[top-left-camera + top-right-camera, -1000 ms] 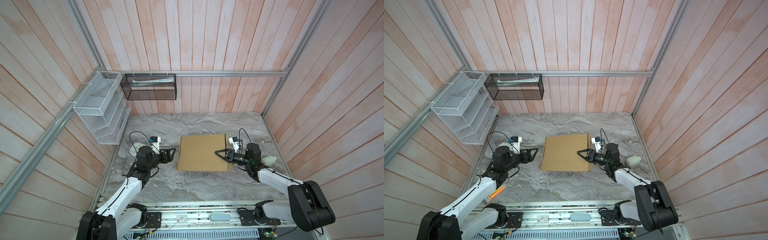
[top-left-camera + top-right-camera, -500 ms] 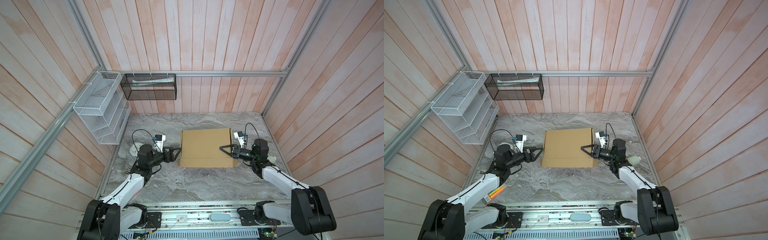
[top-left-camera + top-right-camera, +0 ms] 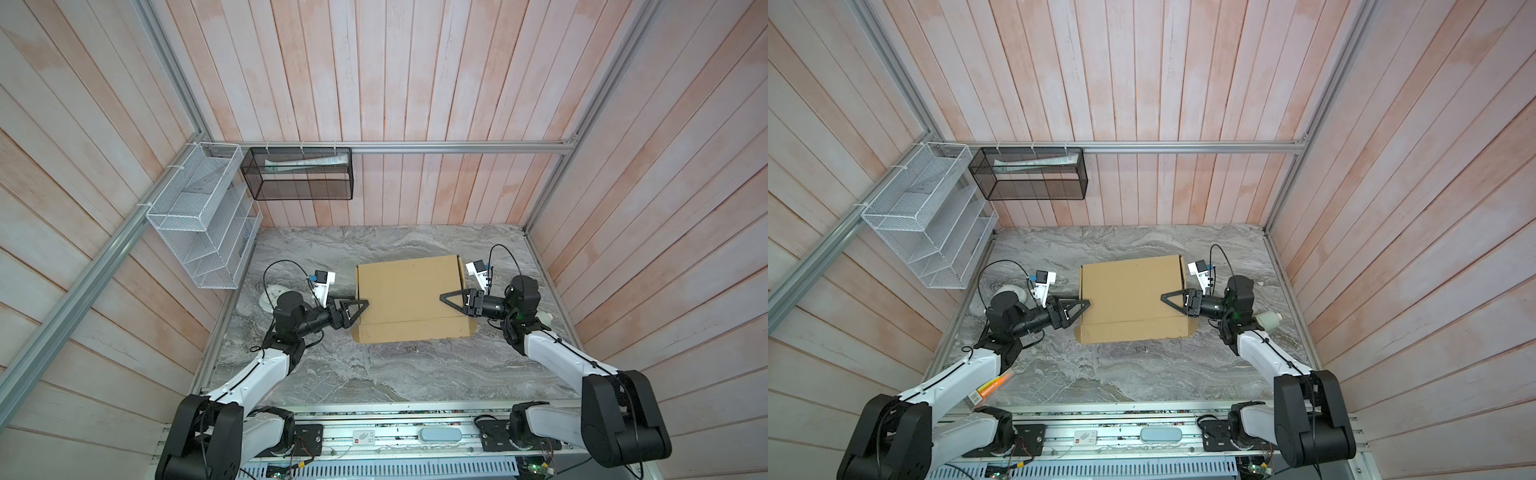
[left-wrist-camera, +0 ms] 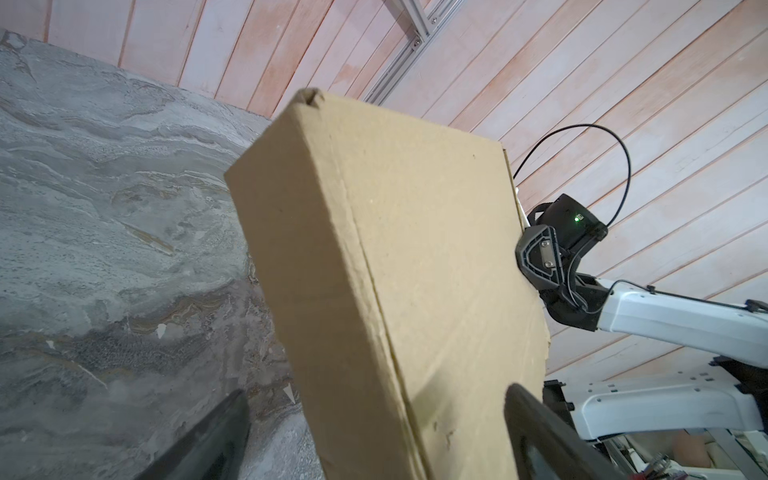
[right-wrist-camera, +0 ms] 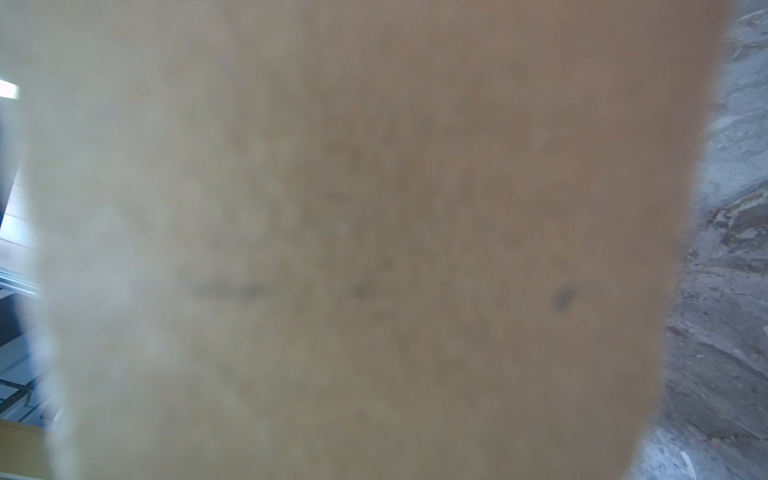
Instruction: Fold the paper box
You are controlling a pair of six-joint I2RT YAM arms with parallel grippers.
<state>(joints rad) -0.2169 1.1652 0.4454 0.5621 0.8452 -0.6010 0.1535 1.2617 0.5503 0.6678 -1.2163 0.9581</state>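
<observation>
Twin overhead views; wrist cameras close against paper box (image 4: 395,270)

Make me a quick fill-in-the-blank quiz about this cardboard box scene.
The paper box is plain ___ cardboard.
The hanging mesh basket is ___.
The wire rack beside it is ___.
The left gripper has its jaws ___ at the box's edge.
Missing words: brown, black, white, open.

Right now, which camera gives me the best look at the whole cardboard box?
The top views. Both top views show the box nearly whole: its top and near wall. The left wrist view crops the box to one side wall and part of the top. The right wrist view is filled by blurred cardboard, too close to read.
</observation>
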